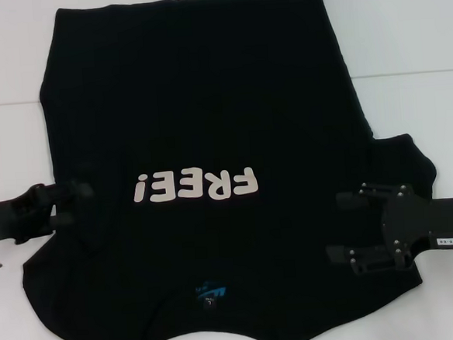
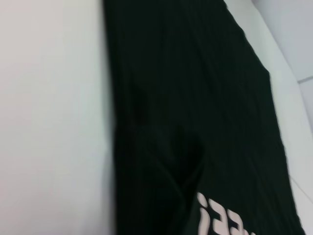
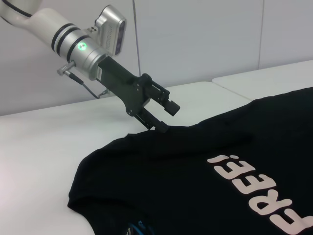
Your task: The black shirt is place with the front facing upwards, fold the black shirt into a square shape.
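Flat white table (image 1: 404, 41): one large black short-sleeved cloth shirt (image 1: 206, 101) is laid spread on it (white "FREE!" lettering upward).

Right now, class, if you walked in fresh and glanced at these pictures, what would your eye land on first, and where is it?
The black shirt spread front-up across the white table, its white "FREE!" lettering in the middle. Next, the left gripper, open at the shirt's left sleeve edge, and the right gripper, open over the right sleeve.
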Motion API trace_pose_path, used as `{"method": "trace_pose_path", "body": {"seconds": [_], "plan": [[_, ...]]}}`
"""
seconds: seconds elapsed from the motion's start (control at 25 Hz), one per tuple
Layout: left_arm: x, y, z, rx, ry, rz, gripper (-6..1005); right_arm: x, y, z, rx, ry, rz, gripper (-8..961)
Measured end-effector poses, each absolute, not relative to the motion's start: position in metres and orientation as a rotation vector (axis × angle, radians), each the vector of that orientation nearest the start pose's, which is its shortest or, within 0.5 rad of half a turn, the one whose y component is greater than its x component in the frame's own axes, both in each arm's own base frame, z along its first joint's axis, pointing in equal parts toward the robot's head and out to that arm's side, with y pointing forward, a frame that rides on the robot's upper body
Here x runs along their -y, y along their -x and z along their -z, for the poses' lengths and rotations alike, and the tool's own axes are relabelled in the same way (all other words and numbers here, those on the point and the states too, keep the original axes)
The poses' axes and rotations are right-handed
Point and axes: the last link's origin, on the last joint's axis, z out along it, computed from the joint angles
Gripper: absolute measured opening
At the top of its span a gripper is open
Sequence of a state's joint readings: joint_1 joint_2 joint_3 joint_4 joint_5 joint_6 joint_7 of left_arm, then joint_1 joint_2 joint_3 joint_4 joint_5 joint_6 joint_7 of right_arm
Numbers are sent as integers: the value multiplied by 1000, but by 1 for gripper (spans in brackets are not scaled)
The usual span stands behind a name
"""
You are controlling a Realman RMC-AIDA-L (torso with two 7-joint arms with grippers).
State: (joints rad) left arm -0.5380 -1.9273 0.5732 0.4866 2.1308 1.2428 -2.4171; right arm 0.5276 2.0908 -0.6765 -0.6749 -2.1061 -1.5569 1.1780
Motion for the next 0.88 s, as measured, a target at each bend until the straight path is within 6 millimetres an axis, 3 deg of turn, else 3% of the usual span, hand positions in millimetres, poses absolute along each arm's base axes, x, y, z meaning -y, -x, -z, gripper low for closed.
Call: {"method": "trace_pose_path", "body": {"seconds": [0.6, 0.88], "plan": [[-362, 345, -66, -2522, -2307, -941, 745, -326, -273, 3, -380, 2759, -563, 932], [-357, 317, -75, -1957, -2767, -898, 742, -342, -295, -39, -792, 2496, -657, 932]]}}
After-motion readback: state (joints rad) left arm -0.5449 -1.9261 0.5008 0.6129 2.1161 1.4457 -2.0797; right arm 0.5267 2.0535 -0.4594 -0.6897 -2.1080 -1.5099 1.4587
